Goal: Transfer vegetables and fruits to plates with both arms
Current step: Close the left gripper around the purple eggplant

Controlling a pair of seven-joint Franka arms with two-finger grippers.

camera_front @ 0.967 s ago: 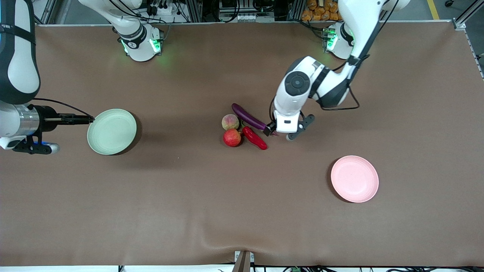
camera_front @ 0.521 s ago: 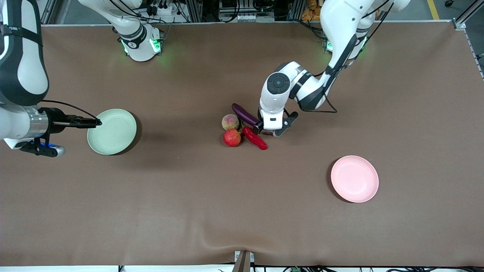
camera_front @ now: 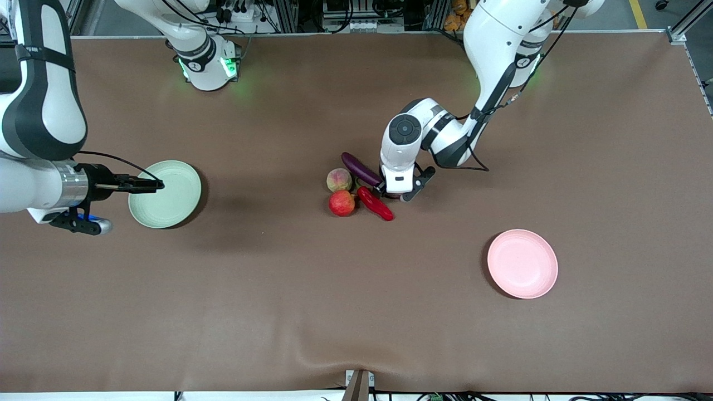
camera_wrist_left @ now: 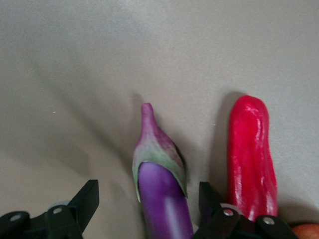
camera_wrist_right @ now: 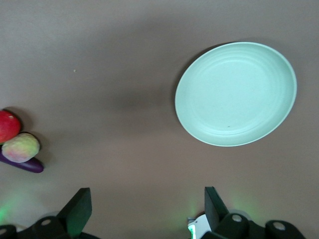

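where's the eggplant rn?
The long glossy purple eggplant lies mid-table, beside the fuzzy peach and red chili pepper, its stem end between the open fingers of the left gripper.

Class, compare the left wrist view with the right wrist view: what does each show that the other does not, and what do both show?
Only the left wrist view shows the red chili pepper and the eggplant's green-capped stem end, set between the open fingers of the left gripper. Only the right wrist view shows the pale green plate, the peach, most of the apple and the open right gripper. Both show the eggplant and the brown table.
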